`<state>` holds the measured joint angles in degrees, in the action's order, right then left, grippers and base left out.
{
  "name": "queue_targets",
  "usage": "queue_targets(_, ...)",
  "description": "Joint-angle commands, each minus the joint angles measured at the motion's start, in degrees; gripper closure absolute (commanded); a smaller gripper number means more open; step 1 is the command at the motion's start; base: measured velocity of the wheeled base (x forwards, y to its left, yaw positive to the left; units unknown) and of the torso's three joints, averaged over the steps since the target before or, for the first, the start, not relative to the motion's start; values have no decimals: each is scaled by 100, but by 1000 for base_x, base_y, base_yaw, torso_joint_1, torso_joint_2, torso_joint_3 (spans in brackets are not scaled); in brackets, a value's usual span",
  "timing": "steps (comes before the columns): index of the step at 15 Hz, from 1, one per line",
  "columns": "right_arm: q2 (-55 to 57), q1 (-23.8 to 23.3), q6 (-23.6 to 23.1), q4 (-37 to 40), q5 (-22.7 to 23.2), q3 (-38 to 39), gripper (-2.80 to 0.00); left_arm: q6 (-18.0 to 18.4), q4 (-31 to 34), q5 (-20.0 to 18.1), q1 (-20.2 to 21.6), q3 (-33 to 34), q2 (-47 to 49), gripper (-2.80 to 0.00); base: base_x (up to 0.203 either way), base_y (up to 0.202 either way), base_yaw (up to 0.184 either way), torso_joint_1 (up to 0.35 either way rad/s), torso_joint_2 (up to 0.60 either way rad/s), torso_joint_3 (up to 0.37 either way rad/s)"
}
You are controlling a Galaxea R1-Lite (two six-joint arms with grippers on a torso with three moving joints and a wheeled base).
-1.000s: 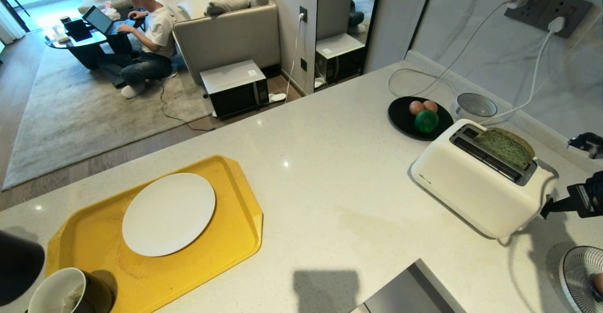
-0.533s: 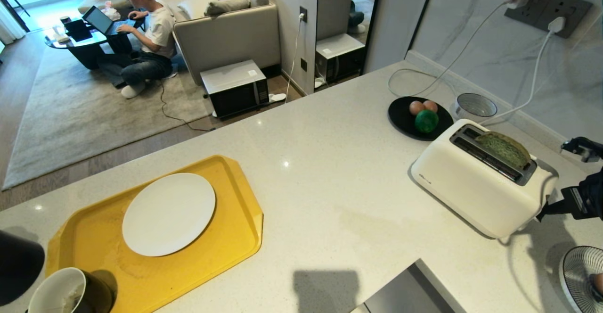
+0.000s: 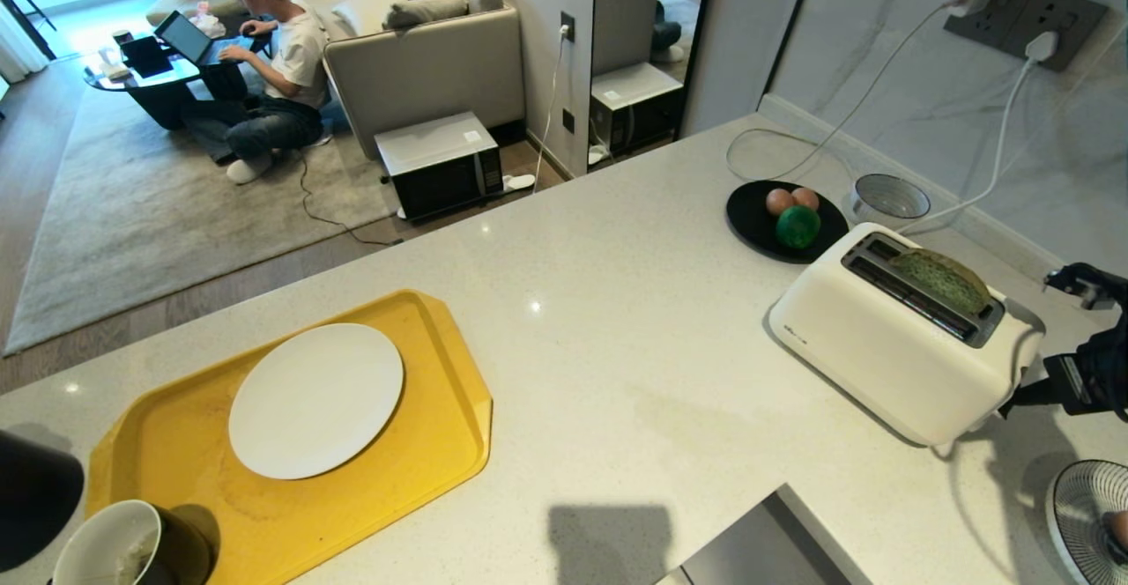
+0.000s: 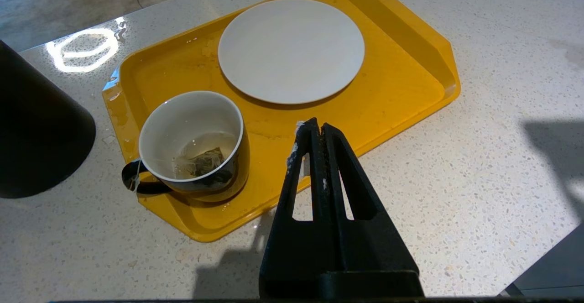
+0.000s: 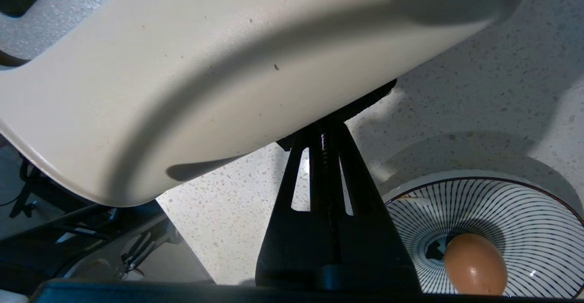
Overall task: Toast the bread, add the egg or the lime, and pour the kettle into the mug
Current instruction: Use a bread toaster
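- Speckled white stone counter [image 3: 617, 365] runs beside a marble-look wall, with a living room beyond where a person [image 3: 269, 65] sits on the rug at a laptop.
- The thick slice of pale green bread with a tan crust [image 3: 941, 275] stands in the rear slot of a cream-white two-slot toaster [image 3: 890, 338], its domed top poking above the slot.
- The right pincer [image 3: 1013, 402], its black fingers pressed together and holding nothing, sits at the toaster's end nearest the robot's right; in the right wrist view its tips [image 5: 325, 132] meet a dark ribbed part under the toaster's curved side.
- Near that pincer stands a white bowl with thin dark radiating stripes [image 5: 524, 202], holding one smooth pinkish-brown egg [image 5: 475, 263].
- Behind the toaster a round black plate [image 3: 749, 215] carries two more brownish eggs [image 3: 779, 201] and the round glossy dark-green lime [image 3: 797, 226], the three close together; a small grey bowl [image 3: 890, 197] sits just beside it by the wall.
- Well apart, on the robot's left, a yellow plastic tray [image 4: 410, 79] bears a round white plate [image 4: 291, 49] and the short mug, black outside and white inside [image 4: 191, 145], with a tea bag in it.
- The tall matte black kettle [image 4: 36, 134] stands on the counter just beside the tray's mug end.
- The left pincer [image 4: 315, 127], closed and empty, hangs above the tray's near rim.
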<state>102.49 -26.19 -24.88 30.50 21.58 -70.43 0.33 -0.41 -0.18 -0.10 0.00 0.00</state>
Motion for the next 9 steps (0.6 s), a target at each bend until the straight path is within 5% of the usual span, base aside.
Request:
queue_targets(1, 17, -1, -17, 26, 13, 2, 0, 2, -3, 1, 1, 0, 0, 0, 0, 0, 0, 0, 0, 0)
queue_targets(9, 17, 8, -17, 4, 13, -33, 0, 2, -3, 1, 1, 0, 0, 0, 0, 0, 0, 0, 0, 0)
